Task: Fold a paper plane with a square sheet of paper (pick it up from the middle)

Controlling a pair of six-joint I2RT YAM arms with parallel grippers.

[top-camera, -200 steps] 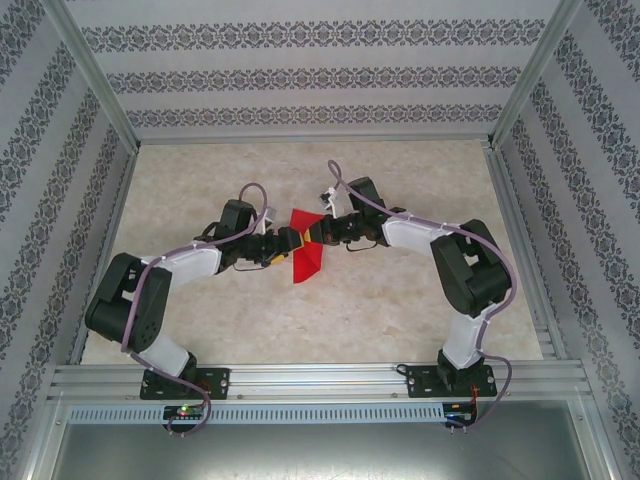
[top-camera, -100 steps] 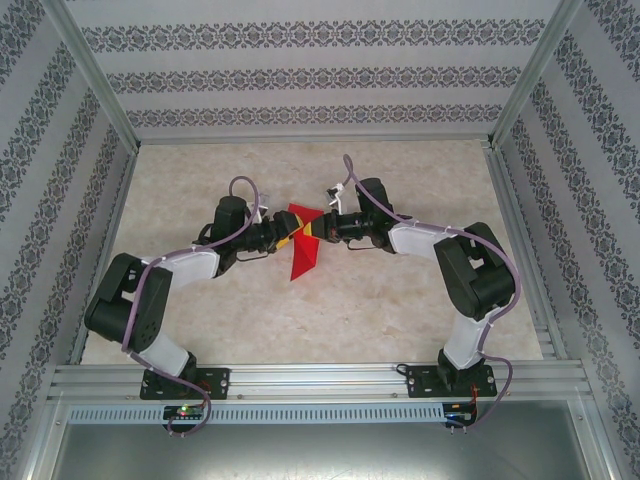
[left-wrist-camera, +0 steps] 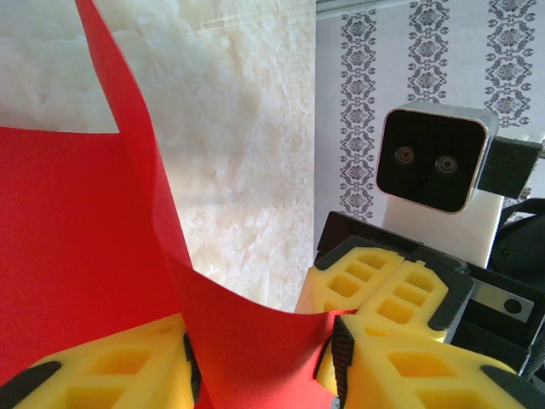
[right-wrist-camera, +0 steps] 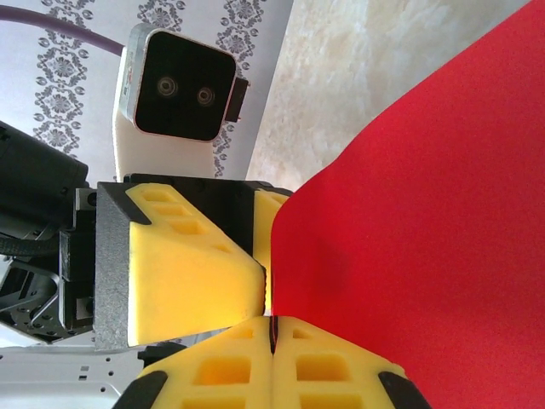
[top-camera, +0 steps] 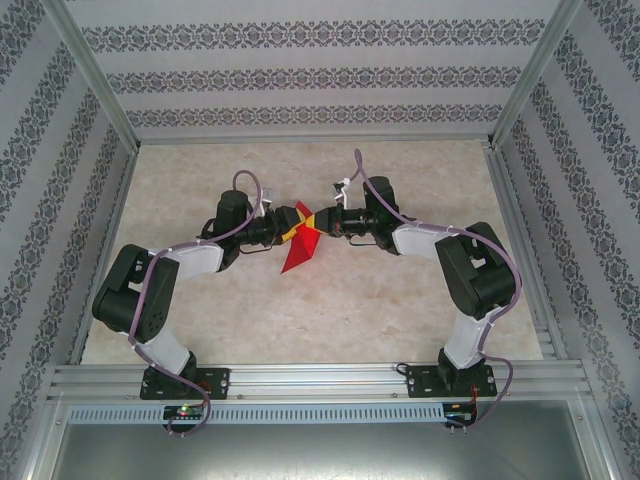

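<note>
My right hand [right-wrist-camera: 272, 331] was clenched on the red sheet of paper [top-camera: 298, 255]. Its two yellow pads [right-wrist-camera: 332, 366] were pressed flat together, with the paper's edge caught in the seam between them. My left hand [left-wrist-camera: 260, 366] faced it from the opposite side, nearly tip to tip. Its yellow fingers [left-wrist-camera: 102, 375] stood apart, one on either side of the paper, which curved up between them without being pinched, so that hand was released rather than gripping. The paper hung between my two hands over the middle of the marbled surface [top-camera: 350, 320], a little toward the far side. From above it showed as a creased, pointed shape, its top at the hands and its longer part sloping down toward the near edge. Whether its lowest tip touched the surface I could not tell.
</note>
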